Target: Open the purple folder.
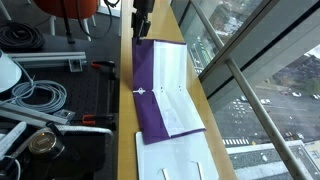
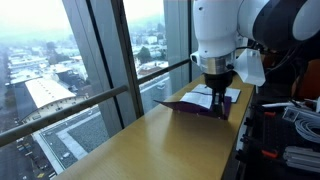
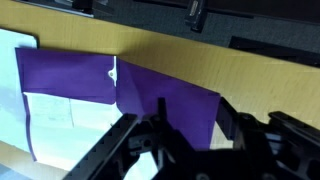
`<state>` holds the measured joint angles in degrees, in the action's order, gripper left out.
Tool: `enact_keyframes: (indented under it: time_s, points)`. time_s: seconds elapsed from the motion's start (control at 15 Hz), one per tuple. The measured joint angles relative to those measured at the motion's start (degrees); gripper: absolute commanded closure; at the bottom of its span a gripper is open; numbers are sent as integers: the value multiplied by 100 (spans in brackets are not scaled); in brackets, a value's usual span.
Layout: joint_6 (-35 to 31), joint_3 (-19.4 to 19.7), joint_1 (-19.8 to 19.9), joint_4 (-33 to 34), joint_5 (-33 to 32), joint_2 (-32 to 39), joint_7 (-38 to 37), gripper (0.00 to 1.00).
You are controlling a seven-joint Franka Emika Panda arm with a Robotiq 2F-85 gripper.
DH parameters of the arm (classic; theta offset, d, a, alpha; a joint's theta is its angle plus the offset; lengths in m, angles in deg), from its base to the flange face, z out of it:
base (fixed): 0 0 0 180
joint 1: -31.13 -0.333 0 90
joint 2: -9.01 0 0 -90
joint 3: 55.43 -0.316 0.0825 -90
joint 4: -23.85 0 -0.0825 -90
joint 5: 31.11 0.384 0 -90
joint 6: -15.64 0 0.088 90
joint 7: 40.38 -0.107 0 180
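The purple folder [image 1: 150, 95] lies on the wooden tabletop [image 1: 125, 110] by the window. It is spread out, with white paper sheets [image 1: 176, 92] showing on one half. It also shows in an exterior view [image 2: 185, 106] under the arm, one purple edge slightly raised. In the wrist view the folder [image 3: 70, 75] fills the left and middle, with paper [image 3: 60, 115] on it. My gripper [image 3: 192, 110] is open, its dark fingers either side of the folder's purple flap. The gripper shows at the folder's far end in one exterior view and at its near end in the other.
A plain white sheet [image 1: 175, 158] lies just past the folder's near end. Coiled cables [image 1: 35, 95], red-handled tools [image 1: 95, 125] and metal parts sit on the black bench beside the wooden top. Window glass and a rail [image 1: 235, 70] run along the other side.
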<state>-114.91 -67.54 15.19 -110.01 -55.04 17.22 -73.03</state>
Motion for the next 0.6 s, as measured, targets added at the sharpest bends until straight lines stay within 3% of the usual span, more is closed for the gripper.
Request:
enact_keyframes:
  time_s: [0.13, 0.6]
  points:
    - [-1, 18, 50, 1, 102, -4, 94, 2]
    - [-571, 57, 329, -8, 928, -203, 884, 0]
